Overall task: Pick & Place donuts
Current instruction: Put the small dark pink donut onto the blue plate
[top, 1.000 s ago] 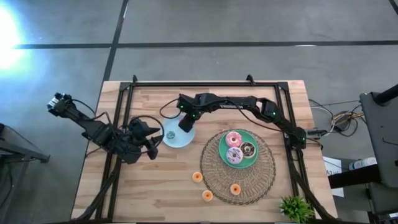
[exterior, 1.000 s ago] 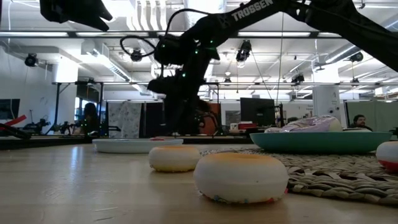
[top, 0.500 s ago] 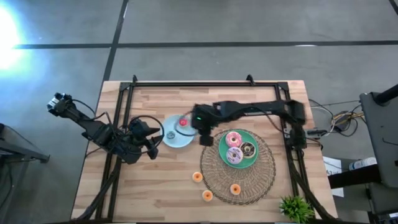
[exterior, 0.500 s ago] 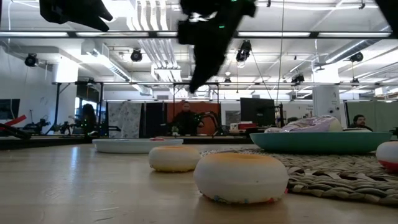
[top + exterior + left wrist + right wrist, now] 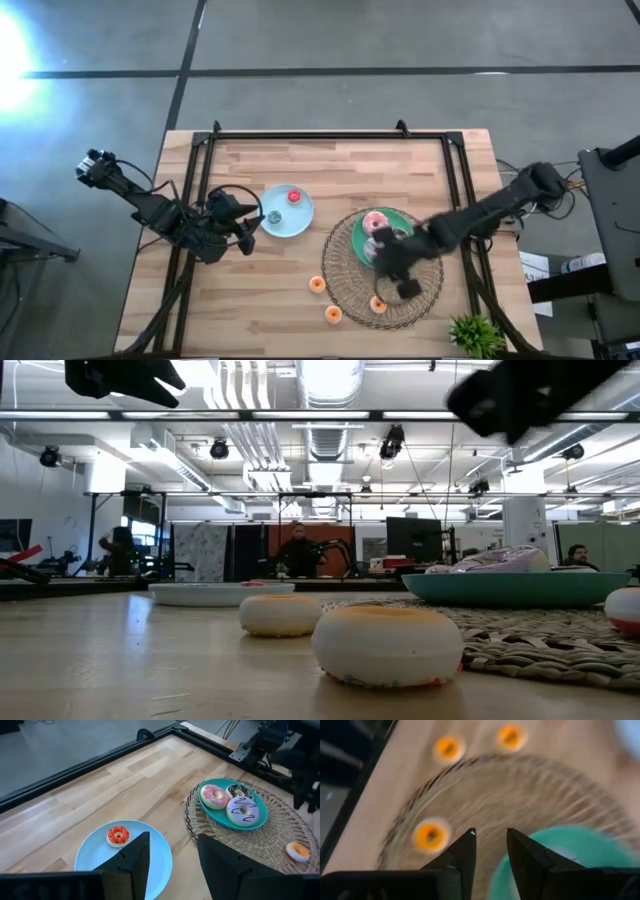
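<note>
Overhead, nearest at six o'clock, three orange mini donuts (image 5: 333, 314) wait, one on the wicker mat (image 5: 425, 295). The right gripper (image 5: 398, 275), fingers slightly spread and empty, hovers over that mat. Centre: green plate (image 5: 358, 238) holds three big donuts (image 5: 377, 221). Nine o'clock: blue plate (image 5: 275, 224) carries two minis; left gripper (image 5: 243, 225) waits open beside it. Roughly half done.
</note>
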Robot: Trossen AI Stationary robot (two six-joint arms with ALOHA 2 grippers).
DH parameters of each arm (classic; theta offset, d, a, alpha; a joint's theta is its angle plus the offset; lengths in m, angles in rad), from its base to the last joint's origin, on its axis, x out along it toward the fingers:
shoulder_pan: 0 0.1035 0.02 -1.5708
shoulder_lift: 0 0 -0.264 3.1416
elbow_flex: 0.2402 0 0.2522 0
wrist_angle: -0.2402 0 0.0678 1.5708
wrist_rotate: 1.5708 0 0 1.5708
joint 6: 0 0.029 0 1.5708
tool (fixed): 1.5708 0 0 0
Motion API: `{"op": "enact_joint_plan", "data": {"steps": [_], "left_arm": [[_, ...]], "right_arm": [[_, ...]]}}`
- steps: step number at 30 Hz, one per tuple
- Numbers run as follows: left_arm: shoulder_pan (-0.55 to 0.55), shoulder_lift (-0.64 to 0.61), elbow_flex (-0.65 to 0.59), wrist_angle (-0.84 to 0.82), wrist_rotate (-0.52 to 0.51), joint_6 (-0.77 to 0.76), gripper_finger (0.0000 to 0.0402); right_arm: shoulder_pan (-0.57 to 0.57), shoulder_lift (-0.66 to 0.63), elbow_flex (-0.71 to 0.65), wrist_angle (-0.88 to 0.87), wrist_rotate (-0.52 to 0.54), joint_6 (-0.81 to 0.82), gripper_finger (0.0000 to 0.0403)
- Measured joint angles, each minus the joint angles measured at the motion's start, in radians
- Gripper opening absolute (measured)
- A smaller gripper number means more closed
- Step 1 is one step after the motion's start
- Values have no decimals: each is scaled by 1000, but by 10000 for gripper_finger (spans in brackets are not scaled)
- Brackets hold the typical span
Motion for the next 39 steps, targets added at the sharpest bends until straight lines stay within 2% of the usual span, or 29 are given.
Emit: {"op": "enact_joint_plan", "data": {"steps": [4, 8, 13, 18, 21, 25, 39], "left_arm": [[0, 0, 0, 16, 2, -4, 139], [0, 0, 0, 20, 3, -16, 139], [0, 0, 0, 20, 3, -42, 139], [0, 1, 0, 20, 3, -75, 139], [0, 1, 0, 20, 3, -86, 139], [0, 6, 0, 21, 3, -108, 139], [0, 77, 0, 31, 16, -112, 139]], "right_arm": [[116, 10, -45, 1, 8, 57, 148], [203, 65, -54, 11, 63, 69, 184], [273, 170, -33, 15, 82, 47, 207], [311, 281, 28, 14, 83, 44, 209], [323, 327, 63, 13, 126, 34, 203], [332, 326, 76, 15, 193, 44, 193], [338, 370, 59, 121, 184, 71, 163]]}}
